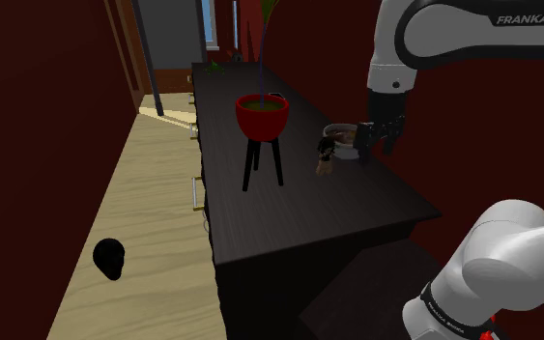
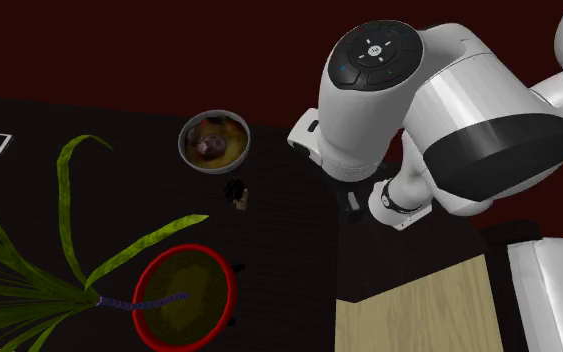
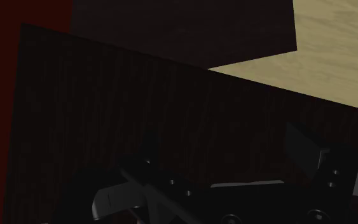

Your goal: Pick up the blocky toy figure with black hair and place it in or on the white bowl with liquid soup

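1. End effector (image 1: 378, 147): my fingers stand apart with nothing between them. It points down and hangs above the dark table (image 1: 299, 208), at the shoulder view's right of the bowl (image 1: 340, 134) and near it.

2. Toy figure (image 1: 326, 155): blocky, black-haired and upright on the table. My fingers do not touch it. It stands just beside the bowl, between the bowl and the red pot (image 1: 262, 116).

3. Bowl: it has a pale rim and holds brown-yellow liquid with a darker lump in the middle, as the second exterior view shows. It rests on the table close to the dark red wall (image 2: 119, 50).

4. Red pot: it sits on a black legged stand (image 1: 262, 162) on the table. It holds a plant (image 2: 69, 190) with long green leaves.

5. Floor (image 1: 144, 212): light wood planks run beside the table. A black rounded object (image 1: 109, 258) lies on them.

6. Wrist view: the dark table surface lies under my fingers, with the floor beyond its edge.
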Tool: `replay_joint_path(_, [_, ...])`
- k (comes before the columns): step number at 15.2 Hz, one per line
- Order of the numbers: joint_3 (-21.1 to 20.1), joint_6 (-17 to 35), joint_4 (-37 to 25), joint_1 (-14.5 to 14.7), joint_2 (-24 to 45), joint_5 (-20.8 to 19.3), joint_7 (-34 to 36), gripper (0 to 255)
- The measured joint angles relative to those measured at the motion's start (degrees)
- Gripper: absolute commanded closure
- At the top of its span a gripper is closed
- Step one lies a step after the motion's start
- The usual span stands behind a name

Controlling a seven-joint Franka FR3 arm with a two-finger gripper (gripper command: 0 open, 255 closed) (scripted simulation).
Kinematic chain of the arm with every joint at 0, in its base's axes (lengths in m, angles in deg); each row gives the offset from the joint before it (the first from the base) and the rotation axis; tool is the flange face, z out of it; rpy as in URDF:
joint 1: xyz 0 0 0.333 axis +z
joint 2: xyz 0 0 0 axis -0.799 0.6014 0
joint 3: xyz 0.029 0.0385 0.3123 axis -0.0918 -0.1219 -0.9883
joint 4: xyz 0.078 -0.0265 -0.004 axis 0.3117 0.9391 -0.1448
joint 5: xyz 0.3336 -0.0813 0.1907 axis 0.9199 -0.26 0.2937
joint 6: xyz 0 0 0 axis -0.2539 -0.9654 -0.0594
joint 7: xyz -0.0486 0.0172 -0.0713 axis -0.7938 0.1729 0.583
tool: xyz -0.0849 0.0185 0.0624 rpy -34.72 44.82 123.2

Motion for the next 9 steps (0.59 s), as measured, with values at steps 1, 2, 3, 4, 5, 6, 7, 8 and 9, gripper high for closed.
replay_joint_path(1, [0.0, 0.0, 0.0, 0.0, 0.0, 0.0, 0.0, 0])
replay_joint_path(2, [0.2, 0.8, -0.3, -0.2, 0.8, -0.2, -0.1, 0])
replay_joint_path(3, [0.4, 2.3, -0.2, -0.4, 1.7, -0.5, -0.1, 0])
replay_joint_path(4, [0.8, 3.9, -1.0, -0.7, 3.5, -0.9, -0.4, 0])
replay_joint_path(5, [1.1, 5.7, -0.9, -1.0, 4.5, -1.2, -0.5, 0])
replay_joint_path(6, [1.5, 7.6, -0.9, -1.3, 5.7, -1.6, -0.6, 0])
replay_joint_path(7, [1.8, 9.2, -1.4, -1.6, 7.2, -1.9, -0.7, 0])
replay_joint_path(8, [2.2, 11.1, -2.3, -1.9, 9.2, -2.2, -0.9, 0])
replay_joint_path(9, [2.6, 12.9, -2.9, -2.2, 10.9, -2.5, -1.0, 0])
